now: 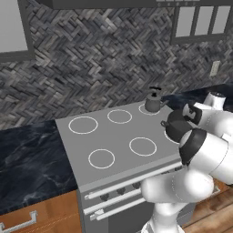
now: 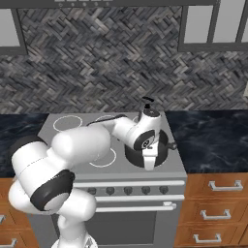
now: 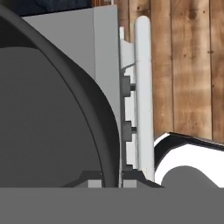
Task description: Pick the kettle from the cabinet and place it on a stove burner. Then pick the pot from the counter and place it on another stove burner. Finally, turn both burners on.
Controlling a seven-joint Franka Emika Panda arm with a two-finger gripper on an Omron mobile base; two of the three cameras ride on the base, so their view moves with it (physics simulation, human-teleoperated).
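Right base view gives me the pot on the near right burner of the stove, with the gripper lowered onto its near rim. Hand view confirms the contact: the pot's dark wall curves up between the fingers, which I read as clenched on that rim. I see the stove's control knobs and the white oven handle just beyond the rim, over wooden flooring. Left base view places the kettle upright on the far right burner, apart from the pot. I note the black counter flanking the stove on both sides.
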